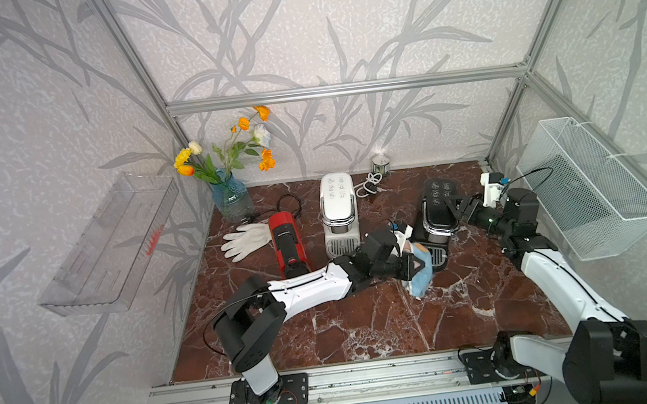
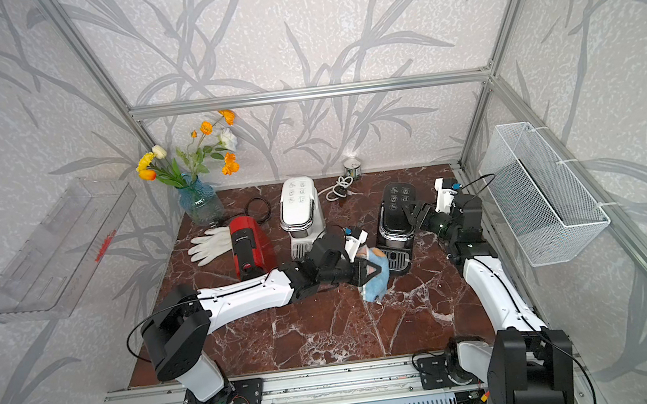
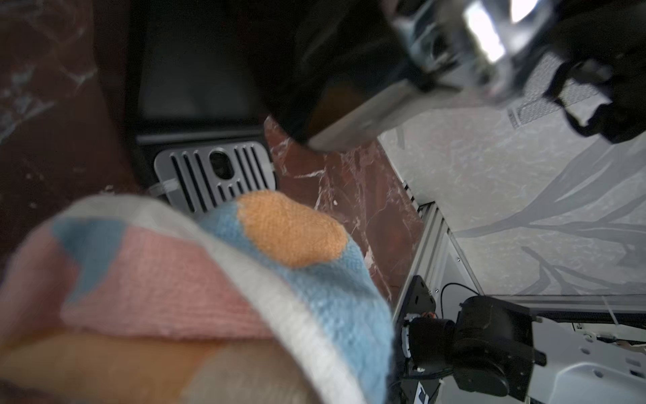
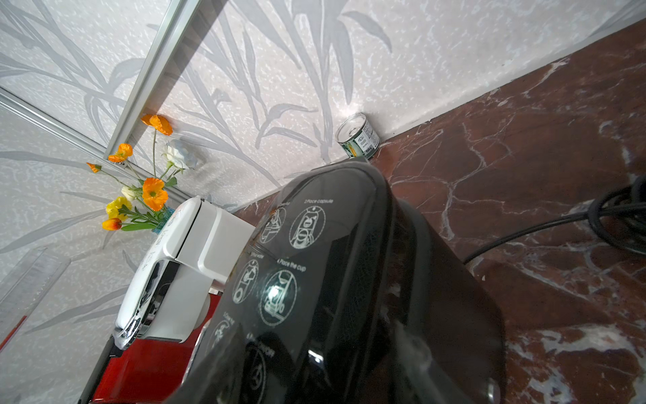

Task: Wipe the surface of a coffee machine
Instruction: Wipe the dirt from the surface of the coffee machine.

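A black coffee machine [image 1: 436,206] [image 2: 395,211] stands at the right of the marble table; its glossy lid with white icons [image 4: 349,280] fills the right wrist view. My right gripper [image 1: 454,208] [image 2: 414,211] reaches in from the right, jaws partly spread and poised at the machine's upper body. My left gripper [image 1: 418,264] [image 2: 375,268] is shut on a blue, pink, orange and white cloth [image 1: 421,272] [image 3: 244,266]. It holds the cloth just in front of the machine's slotted drip tray [image 3: 216,175]. The cloth hides the left fingers in the left wrist view.
A white coffee machine [image 1: 338,205] and a red one [image 1: 287,240] stand left of the black one. A white glove [image 1: 245,241], flower vase [image 1: 232,199] and small tin [image 1: 380,163] lie farther back. A black cord [image 4: 611,217] coils behind. A wire basket [image 1: 589,185] hangs on the right wall.
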